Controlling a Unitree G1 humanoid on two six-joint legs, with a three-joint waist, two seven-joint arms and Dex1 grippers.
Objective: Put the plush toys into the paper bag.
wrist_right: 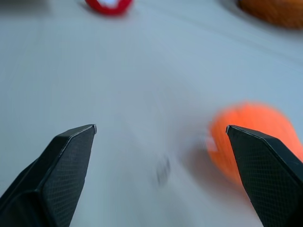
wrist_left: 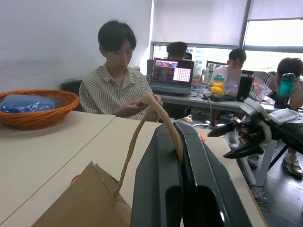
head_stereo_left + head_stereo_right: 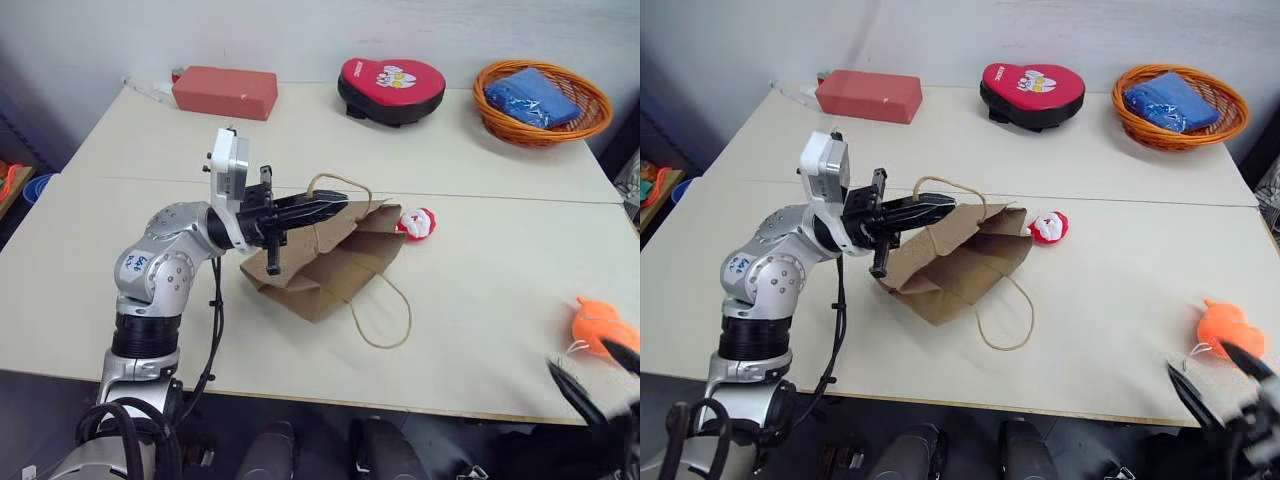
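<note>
Lying on its side near the middle of the table, the paper bag has one loop handle pinched in the clenched left gripper, which lifts the bag's mouth off the surface. Just beside that mouth rests the Santa plush toy, outside the bag. Well apart, near the table's front right edge, sits the orange plush toy, with the right gripper spread wide and empty just beside it.
</note>
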